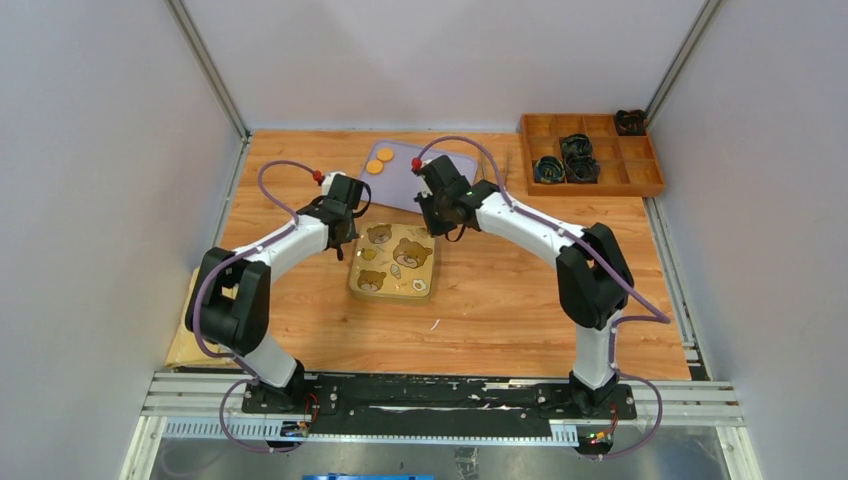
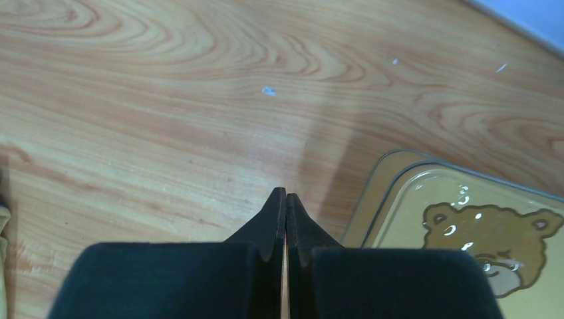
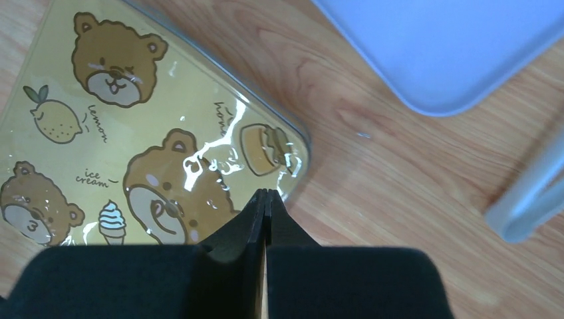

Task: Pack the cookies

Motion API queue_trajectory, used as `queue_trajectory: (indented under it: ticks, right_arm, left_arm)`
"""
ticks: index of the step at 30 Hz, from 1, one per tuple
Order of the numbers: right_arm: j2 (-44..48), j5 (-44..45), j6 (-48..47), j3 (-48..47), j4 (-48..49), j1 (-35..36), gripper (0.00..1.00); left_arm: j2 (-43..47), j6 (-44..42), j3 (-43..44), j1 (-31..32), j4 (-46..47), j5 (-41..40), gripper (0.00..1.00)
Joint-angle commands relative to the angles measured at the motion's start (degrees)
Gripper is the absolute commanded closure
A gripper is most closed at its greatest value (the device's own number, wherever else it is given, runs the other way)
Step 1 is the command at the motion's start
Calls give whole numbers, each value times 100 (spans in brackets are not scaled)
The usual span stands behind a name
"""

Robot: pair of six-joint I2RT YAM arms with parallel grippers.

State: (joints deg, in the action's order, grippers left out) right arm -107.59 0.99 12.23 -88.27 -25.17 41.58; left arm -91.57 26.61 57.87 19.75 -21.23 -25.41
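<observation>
2 cookies (image 1: 373,167) on lavender tray (image 1: 398,182), bear-print tin (image 1: 393,262) just nearer, compartmented wooden box (image 1: 600,187) far right

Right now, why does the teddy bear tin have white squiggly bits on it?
Right wrist view: lights bounce off the shiny bear tin, making white glare streaks; left wrist view: only a few small glints on it; top view: hardly any shine shows.

Bright, even light; glare streaks the bear tin (image 3: 146,126); my right pincer (image 3: 266,199) sits blurred at six o'clock.
</observation>
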Motion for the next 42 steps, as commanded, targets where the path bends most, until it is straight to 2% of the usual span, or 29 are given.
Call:
queue_trajectory:
  ticks: [1,6,12,23,42]
  right_arm:
    - [-413,-980,126,-327,18,-51,100]
    - [-719,-979,236,-254,8,-48,100]
    - [-649,-922,400,416,36,-53,100]
    - [-254,-726,387,841,69,-51,100]
    - [704,-125,219,834,23,-51,100]
  left_arm:
    - [174,187,-359,29,177,-260,100]
    - [-10,278,-658,29,698,667,100]
    - [-303,396,-685,119,1019,1511,100]
    - [33,465,-660,426,870,1428,100]
    - [-377,59,-62,425,1391,1808,100]
